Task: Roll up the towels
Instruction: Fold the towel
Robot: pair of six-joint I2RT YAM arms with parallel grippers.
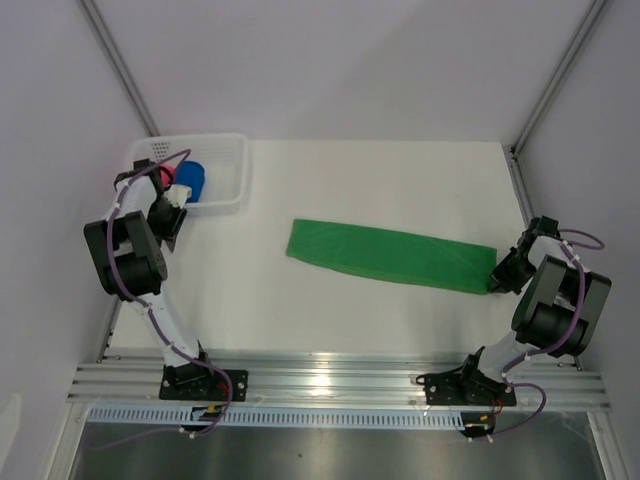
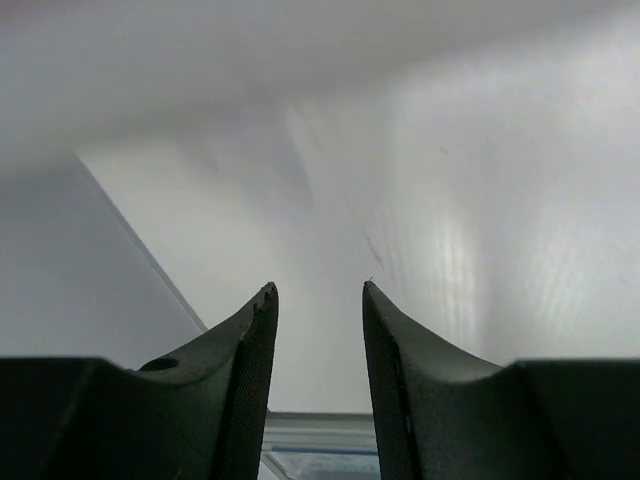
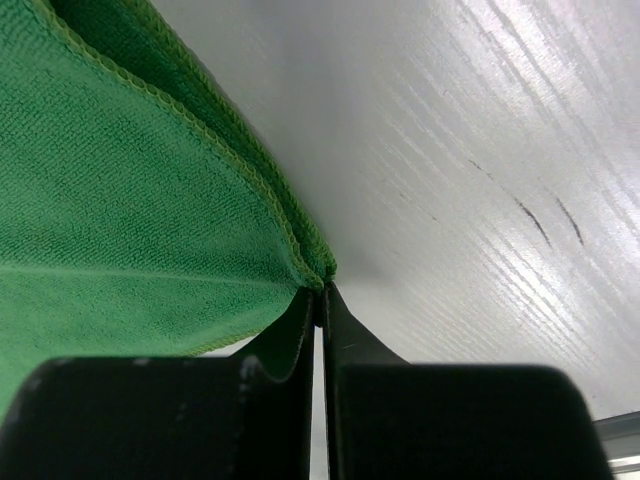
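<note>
Towels: three counted. One green towel, one blue towel, one pink-red towel. Baskets: one, white mesh basket; two towels inside it. Tables: one, white table; one towel on it. My arms: two, left arm, right arm. My grippers: two, left gripper, right gripper. Fingers: two per gripper, four in all.

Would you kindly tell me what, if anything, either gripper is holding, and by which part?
The right gripper pinches the bright green fabric towel by a corner; the left gripper holds nothing.
</note>
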